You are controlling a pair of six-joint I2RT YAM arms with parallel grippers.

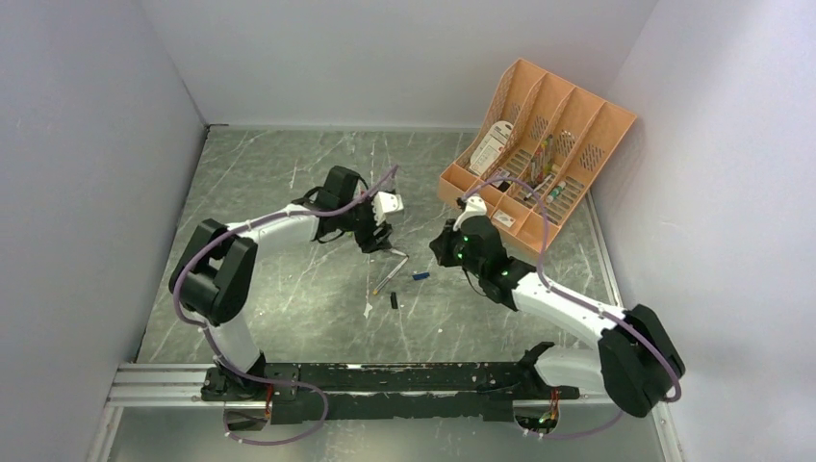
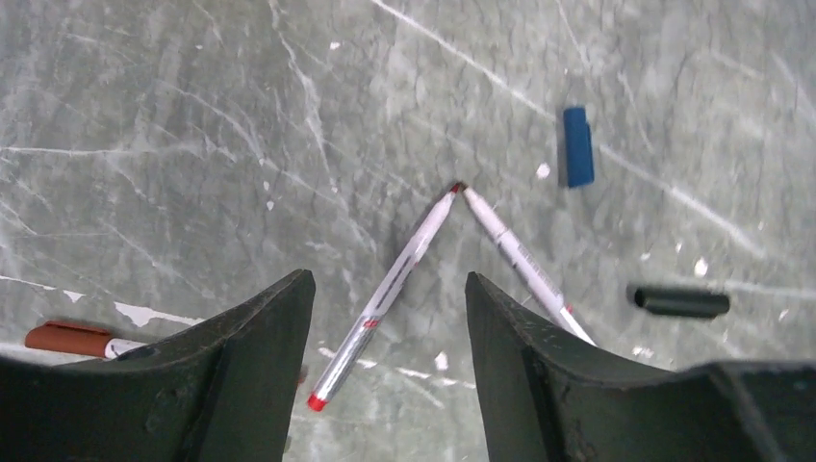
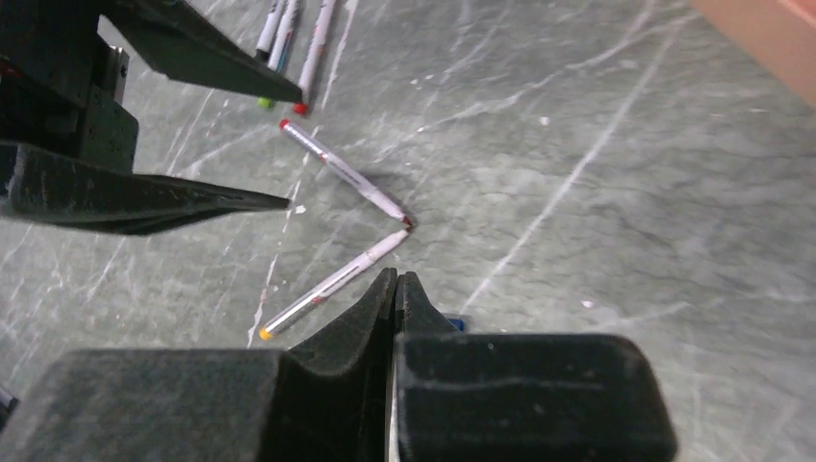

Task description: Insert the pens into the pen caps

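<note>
Red-ended pen (image 2: 385,294) lies slantwise just below the left gripper's (image 2: 390,281) spread fingers, the nearer arm; the right gripper (image 3: 396,281), fingers pressed together on nothing, hangs beside.

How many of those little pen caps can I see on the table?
3, in the left wrist view: a blue cap upper right, a black cap lower right, and a red-brown cap far left, seemingly on a pen. Others may be hidden.

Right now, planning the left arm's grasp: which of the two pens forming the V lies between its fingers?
The red-ended pen, lying in the gap between the open fingers of the left gripper; the other pen passes behind one finger instead.
</note>
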